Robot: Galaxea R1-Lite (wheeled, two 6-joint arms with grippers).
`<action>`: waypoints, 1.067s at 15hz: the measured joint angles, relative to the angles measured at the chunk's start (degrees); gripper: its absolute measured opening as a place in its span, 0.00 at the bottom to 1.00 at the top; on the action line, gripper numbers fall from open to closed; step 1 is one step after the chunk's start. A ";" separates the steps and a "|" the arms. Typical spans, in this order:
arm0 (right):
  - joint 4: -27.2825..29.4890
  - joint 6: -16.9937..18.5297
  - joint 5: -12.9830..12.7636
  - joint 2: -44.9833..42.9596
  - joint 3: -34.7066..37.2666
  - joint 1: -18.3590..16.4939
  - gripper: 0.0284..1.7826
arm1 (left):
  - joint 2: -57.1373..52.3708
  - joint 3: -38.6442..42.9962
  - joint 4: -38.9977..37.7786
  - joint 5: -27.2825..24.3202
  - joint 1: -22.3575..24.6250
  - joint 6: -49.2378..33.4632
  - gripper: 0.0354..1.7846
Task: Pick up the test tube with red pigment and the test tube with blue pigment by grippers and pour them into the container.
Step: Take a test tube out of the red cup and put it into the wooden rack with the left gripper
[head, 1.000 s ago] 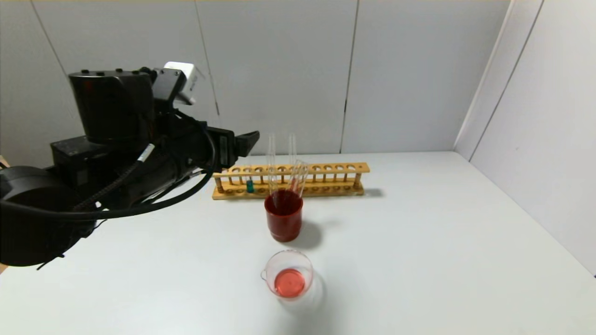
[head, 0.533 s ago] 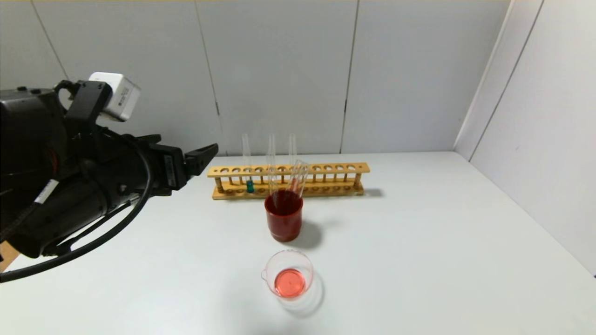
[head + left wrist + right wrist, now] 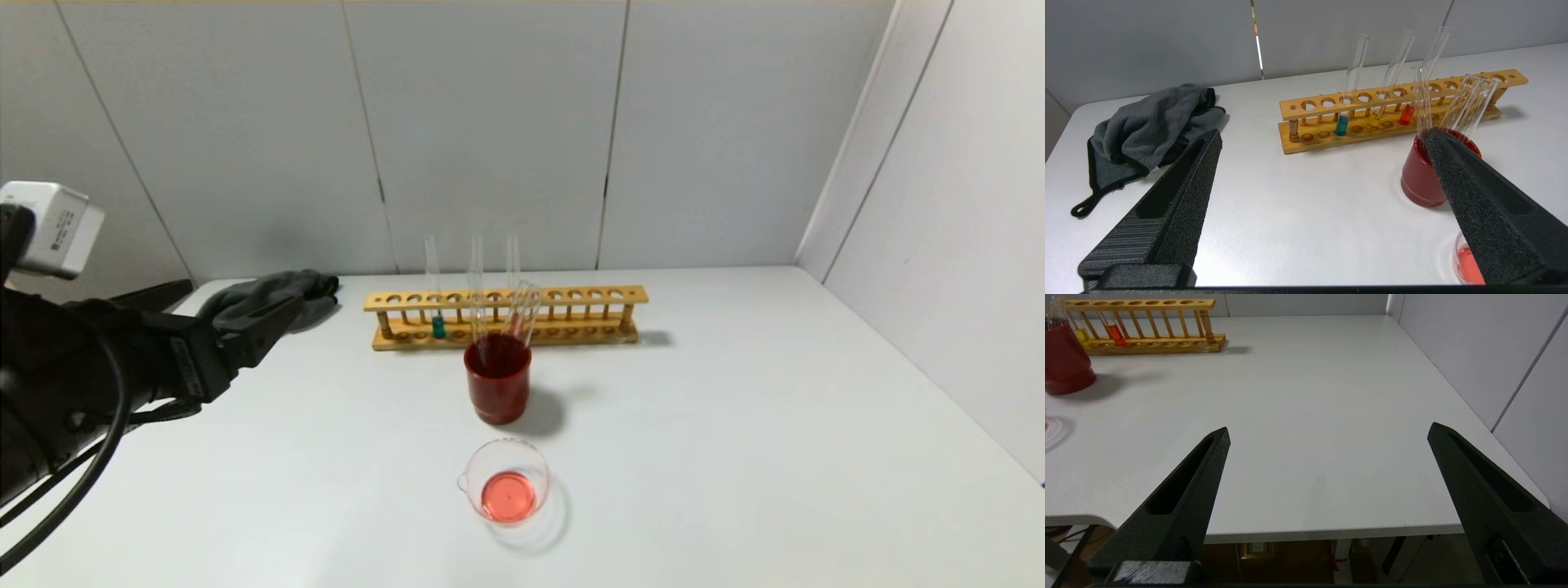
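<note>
Left gripper (image 3: 233,314) hangs above the near-left part of the white table (image 3: 735,425) with its jaws spread wide apart and nothing between them, its black fingers (image 3: 1180,192) reaching toward the far side. Nearest to it, off to its right and a little nearer the robot, sits the container (image 3: 504,483), a low clear beaker holding a shallow pool of pinkish-red liquid; only its edge shows past the gripper's right finger in the left wrist view. Beyond the beaker, also to the gripper's right, stands an opaque dark-red cup (image 3: 497,380) with several empty clear tubes leaning in it. Just ahead of the gripper and slightly to its left lies a crumpled grey cloth (image 3: 1147,126) near the table's back edge. Farthest ahead, to the right of the cloth, runs a wooden rack (image 3: 506,317) set along the wall. In it the test tube with blue pigment (image 3: 1342,122) stands upright towards the rack's left end, a tube with yellow liquid (image 3: 1375,118) stands next along, and the test tube with red pigment (image 3: 1406,113) stands just right of that, partly behind the cup as seen from the head. All three are well apart from the gripper. Right gripper (image 3: 1327,433) is parked well above the table's near-right edge, jaws likewise wide apart and empty.
</note>
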 joint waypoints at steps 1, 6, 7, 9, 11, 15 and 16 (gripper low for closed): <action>0.00 0.00 -0.02 0.00 0.00 0.00 0.95 | -1.17 0.69 0.04 -0.05 0.07 -0.33 0.98; 0.00 0.00 0.00 0.00 0.00 0.00 0.95 | -2.96 1.99 0.28 -0.77 1.05 -0.27 0.98; 0.00 0.00 0.00 0.00 0.00 -0.02 0.95 | -2.49 1.62 0.17 -1.43 1.57 -0.18 0.98; 0.00 0.02 -0.02 0.00 0.00 0.00 0.95 | -0.94 0.68 0.04 -3.12 2.52 -0.13 0.98; 0.00 0.02 0.00 0.00 0.00 0.00 0.95 | 1.18 -0.77 -0.13 -3.67 2.86 -0.11 0.98; 0.00 0.02 0.00 0.00 0.00 -0.02 0.95 | 6.63 -4.79 -0.24 -3.91 2.97 0.09 0.98; 0.00 0.02 0.00 0.00 0.00 -0.02 0.95 | 8.34 -5.86 -0.30 -3.91 2.97 0.09 0.98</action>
